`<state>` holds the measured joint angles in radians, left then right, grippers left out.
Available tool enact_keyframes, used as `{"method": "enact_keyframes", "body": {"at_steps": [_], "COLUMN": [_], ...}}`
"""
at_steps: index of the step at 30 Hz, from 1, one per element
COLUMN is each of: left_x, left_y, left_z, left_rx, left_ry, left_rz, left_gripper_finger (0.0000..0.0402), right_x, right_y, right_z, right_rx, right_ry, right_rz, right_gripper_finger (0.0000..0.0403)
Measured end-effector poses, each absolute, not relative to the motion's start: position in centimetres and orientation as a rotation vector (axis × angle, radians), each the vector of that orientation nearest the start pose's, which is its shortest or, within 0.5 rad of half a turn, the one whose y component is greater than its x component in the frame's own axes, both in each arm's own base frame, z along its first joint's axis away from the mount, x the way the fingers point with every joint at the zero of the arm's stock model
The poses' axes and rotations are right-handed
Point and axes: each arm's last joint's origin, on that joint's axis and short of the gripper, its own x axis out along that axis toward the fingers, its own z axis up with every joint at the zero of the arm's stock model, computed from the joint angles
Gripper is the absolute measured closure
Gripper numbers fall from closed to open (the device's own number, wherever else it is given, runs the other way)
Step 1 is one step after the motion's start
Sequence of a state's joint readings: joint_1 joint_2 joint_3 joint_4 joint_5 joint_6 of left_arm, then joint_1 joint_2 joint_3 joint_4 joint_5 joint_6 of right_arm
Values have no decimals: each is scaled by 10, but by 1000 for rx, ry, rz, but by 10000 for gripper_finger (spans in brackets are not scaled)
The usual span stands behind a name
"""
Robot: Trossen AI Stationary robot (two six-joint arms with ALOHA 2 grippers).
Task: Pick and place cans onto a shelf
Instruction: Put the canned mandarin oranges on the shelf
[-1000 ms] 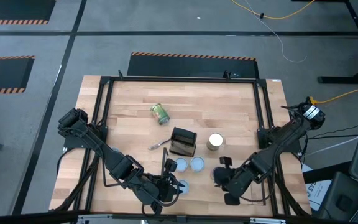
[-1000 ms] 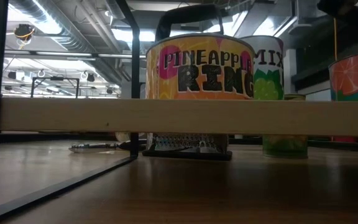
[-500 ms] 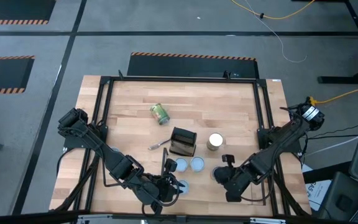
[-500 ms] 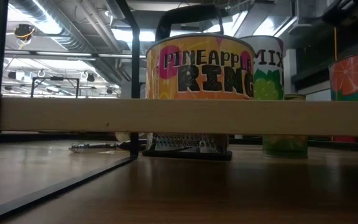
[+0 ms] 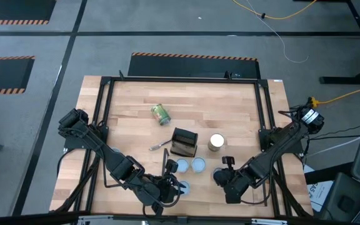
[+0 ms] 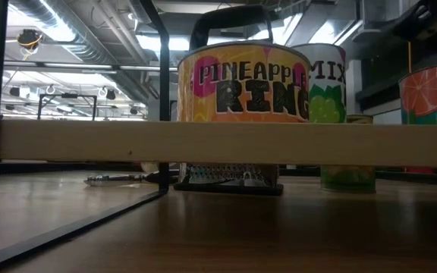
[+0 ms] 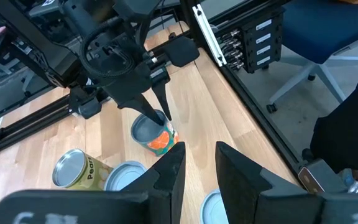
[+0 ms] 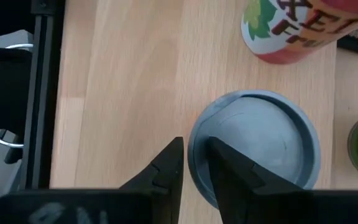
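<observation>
One orange-label can (image 7: 153,133) rim-straddled by right end effector (image 5: 221,179); left end effector (image 5: 171,187) slightly spread.

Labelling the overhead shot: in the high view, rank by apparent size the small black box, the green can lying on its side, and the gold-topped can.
1. small black box
2. green can and gold-topped can: look alike, so no ranking
</observation>
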<state>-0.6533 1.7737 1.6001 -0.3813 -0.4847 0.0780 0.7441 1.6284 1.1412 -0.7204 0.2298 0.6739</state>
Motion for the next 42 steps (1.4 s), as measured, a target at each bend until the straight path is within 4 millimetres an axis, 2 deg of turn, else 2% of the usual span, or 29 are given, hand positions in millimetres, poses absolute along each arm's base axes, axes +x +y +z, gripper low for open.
{"method": "enact_keyframes", "body": {"at_steps": [3, 8, 10, 16, 22, 31, 42], "left_x": [329, 329, 329, 329, 329, 329, 329], "left_y": [-235, -235, -235, -235, -235, -235, -235], "left_z": [330, 330, 330, 330, 330, 330, 330], "left_rx": [376, 376, 376, 376, 376, 376, 377], "left_ry": [462, 463, 462, 462, 462, 462, 462], "left_rz": [-183, -183, -183, -183, -183, -182, -183], "left_gripper_finger": [320, 320, 320, 320, 320, 320, 320], "right_x": [236, 237, 240, 251, 263, 280, 281], "right_y": [208, 210, 211, 224, 228, 227, 228], "right_z": [215, 215, 215, 222, 228, 207, 205], "right_rx": [24, 32, 33, 97, 97, 85, 89], "right_ry": [1149, 1127, 1104, 976, 861, 870, 869], "right_rz": [66, 72, 97, 251, 306, 277, 276], "right_gripper_finger": [331, 385, 392, 395, 396, 396, 369]}}
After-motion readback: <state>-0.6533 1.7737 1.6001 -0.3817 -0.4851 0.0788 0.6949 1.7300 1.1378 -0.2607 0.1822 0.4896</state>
